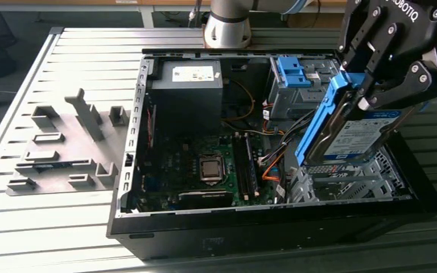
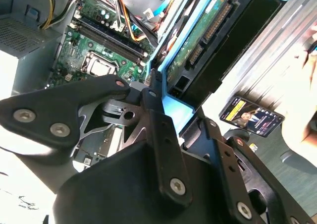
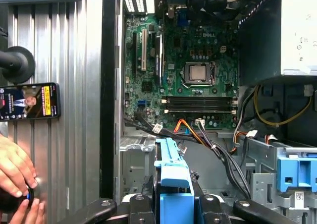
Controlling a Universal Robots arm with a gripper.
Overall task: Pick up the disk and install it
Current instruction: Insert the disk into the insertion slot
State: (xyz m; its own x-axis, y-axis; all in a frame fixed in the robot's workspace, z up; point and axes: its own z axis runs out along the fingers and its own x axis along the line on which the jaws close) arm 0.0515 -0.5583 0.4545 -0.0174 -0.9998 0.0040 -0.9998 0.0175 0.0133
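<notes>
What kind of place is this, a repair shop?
Probably a robotics lab or test bench: a robot arm's gripper holds the disk over an opened computer case on a slatted metal table, beside grey fixtures.

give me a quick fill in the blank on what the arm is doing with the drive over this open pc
1. The gripper is shut on the ____, which it holds tilted above the drive cage.
2. The plastic frame round the disk is coloured ____.
3. On the motherboard, the processor socket has no ____ mounted on it.
4. On the slatted table beside the computer case lies a ____ with a lit screen.

Missing words: disk; blue; cooler; phone
</notes>
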